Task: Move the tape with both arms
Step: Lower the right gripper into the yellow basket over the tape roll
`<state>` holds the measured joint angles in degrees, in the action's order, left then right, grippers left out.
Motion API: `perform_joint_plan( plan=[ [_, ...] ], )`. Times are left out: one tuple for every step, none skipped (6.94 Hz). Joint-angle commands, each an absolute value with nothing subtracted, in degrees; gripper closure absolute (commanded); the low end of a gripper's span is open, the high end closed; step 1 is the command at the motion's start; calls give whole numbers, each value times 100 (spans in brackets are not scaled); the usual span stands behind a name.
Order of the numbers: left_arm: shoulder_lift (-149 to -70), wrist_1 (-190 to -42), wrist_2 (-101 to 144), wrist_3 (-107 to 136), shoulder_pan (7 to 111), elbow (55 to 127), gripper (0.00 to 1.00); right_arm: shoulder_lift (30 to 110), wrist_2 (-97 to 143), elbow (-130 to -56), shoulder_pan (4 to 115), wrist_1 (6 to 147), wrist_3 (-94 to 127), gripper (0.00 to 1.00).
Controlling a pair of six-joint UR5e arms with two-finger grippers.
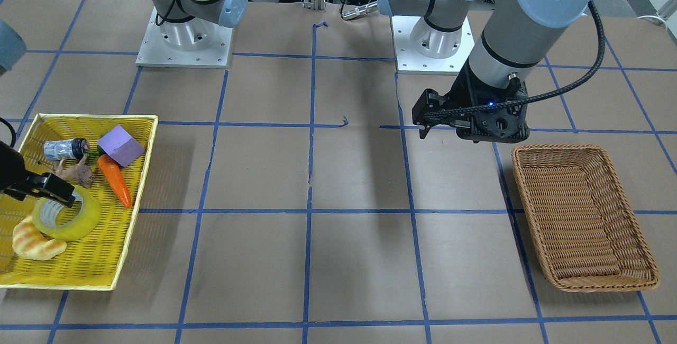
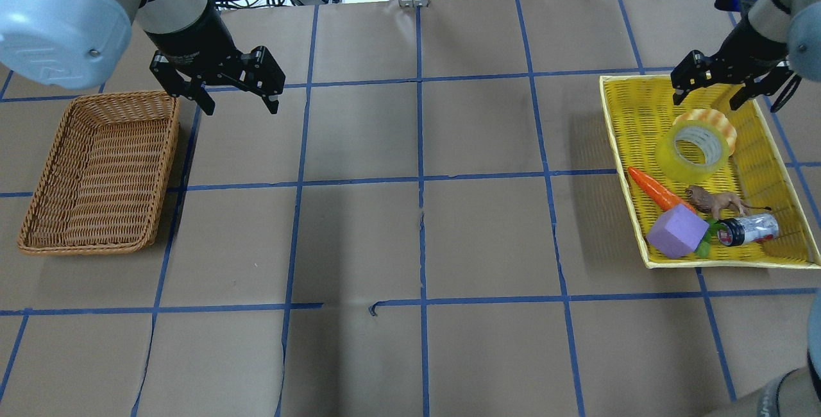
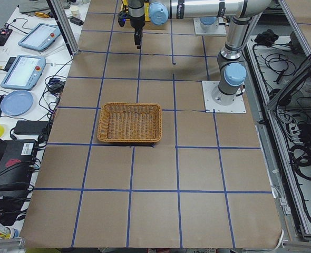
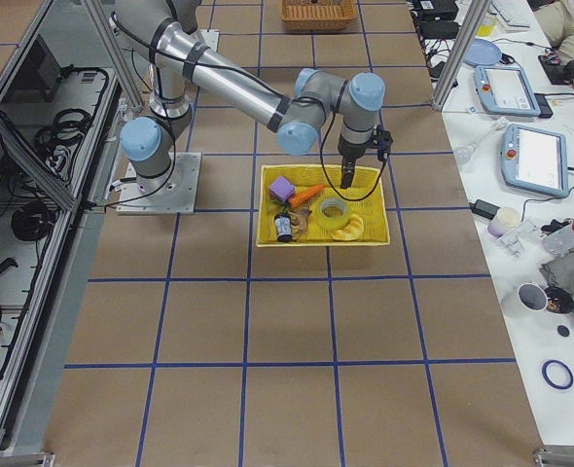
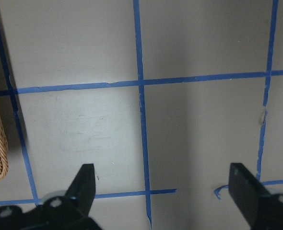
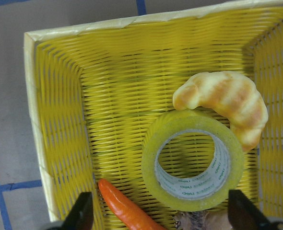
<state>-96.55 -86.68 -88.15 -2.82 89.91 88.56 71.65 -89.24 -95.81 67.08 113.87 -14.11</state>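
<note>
Paper-covered table (image 2: 417, 244), yellow tray (image 2: 641, 115): tape (image 2: 686, 173) rests against croissant (image 6: 223, 96); judged light, stiff, slick-faced; pinch one wall through the core; right gripper (image 2: 705, 102) wide above; left gripper (image 2: 242, 109) wide, empty.

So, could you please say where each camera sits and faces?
Front: across table, facing robot bases.
Overhead: behind robot, looking down; left end effector, right end effector.
Exterior left: table's left end; left arm, wicker basket.
Exterior right: table's right end; right arm, yellow tray.
Left wrist: down at table; fingertips.
Right wrist: down on tape, shared with overhead.
</note>
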Motion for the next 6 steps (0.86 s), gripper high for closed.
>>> perform_joint_plan(
  plan=[
    [-9668,-8657,-8815,-273,8983,8859,0,6752,-8974,-9879,6706,11953,-727,0],
    [-9668,-8657,-8815,-281,8982,8859,0,6689,-8991,-9931,6706,11901,-434,0],
    [-9668,-8657,-8807,-273,8982,8859,0,6662,-8991,-10027,6706,11892,-39,0],
    [-9668,-8657,-8807,-272,8982,8859,0,6645,-8991,-10081,6715,11900,200,0],
    [-9668,-8657,-8807,-281,8982,8859,0,6531,-9009,-10090,6706,11900,202,2],
    [-9668,-8657,-8798,-281,8982,8859,0,6469,-9148,-10090,6706,11900,237,11]
  ],
)
